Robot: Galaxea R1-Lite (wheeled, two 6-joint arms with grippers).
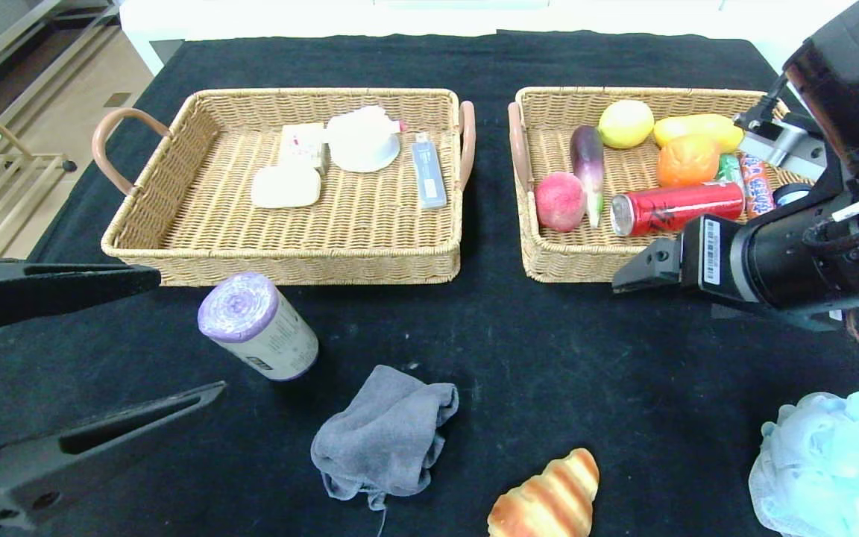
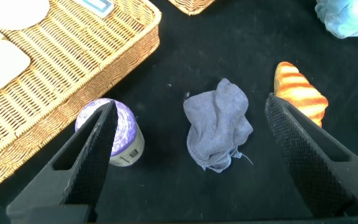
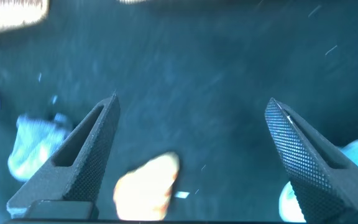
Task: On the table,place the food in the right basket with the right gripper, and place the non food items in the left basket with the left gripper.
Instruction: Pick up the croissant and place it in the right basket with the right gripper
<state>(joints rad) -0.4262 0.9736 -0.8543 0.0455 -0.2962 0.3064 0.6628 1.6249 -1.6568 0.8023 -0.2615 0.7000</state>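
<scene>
Now the croissant (image 1: 546, 498) lies just beside the grey cloth (image 1: 385, 438); the right gripper (image 3: 191, 155) hangs wide above it, the left gripper (image 2: 188, 146) wide over the cloth. Roll (image 1: 258, 326) label unreadable.

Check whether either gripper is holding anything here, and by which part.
Nothing is held. The left gripper and right gripper are both open and empty above the table.

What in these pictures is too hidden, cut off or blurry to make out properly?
- Croissant: head view, its lower end cut by the bottom edge.
- Blue bath pouf: head view, cut by the right edge.
- Snack packet: head view, partly behind the right arm.
- Right wrist view: blurred throughout, only open fingers read clearly.
</scene>
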